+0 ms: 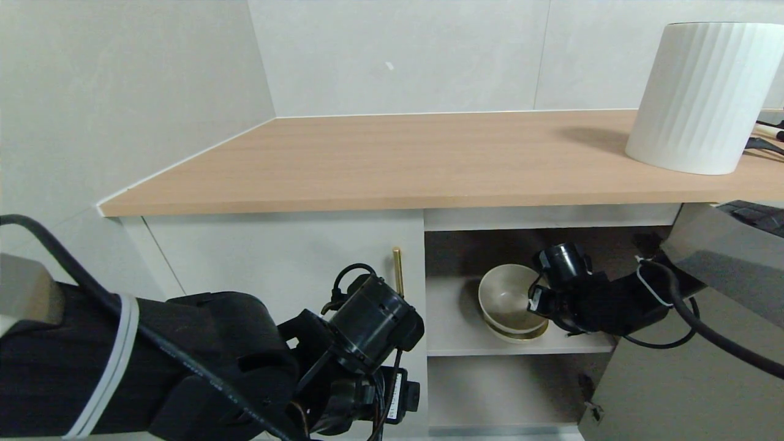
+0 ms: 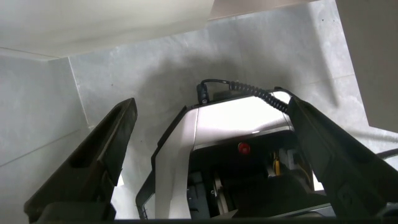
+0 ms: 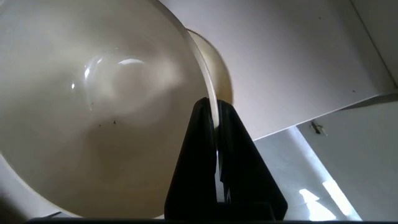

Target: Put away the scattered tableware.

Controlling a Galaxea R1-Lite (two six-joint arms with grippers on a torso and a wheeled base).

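Note:
A cream bowl [image 1: 505, 299] sits tilted on top of another dish [image 1: 520, 334] on the middle shelf [image 1: 453, 334] of the open cabinet under the counter. My right gripper [image 1: 538, 301] is inside the cabinet, shut on this bowl's rim. In the right wrist view the dark fingers [image 3: 208, 146] pinch the rim of the cream bowl [image 3: 93, 106], with the lower dish [image 3: 217, 62] behind. My left gripper [image 2: 211, 155] hangs low in front of the closed cabinet door, its fingers [image 2: 102, 155] spread open and holding nothing.
A white ribbed cylindrical container [image 1: 701, 98] stands on the wooden countertop [image 1: 367, 159] at the right. The cabinet's right door [image 1: 686, 367] is swung open. A closed door with a brass handle [image 1: 397, 269] lies to the left. A lower shelf [image 1: 502, 392] sits beneath.

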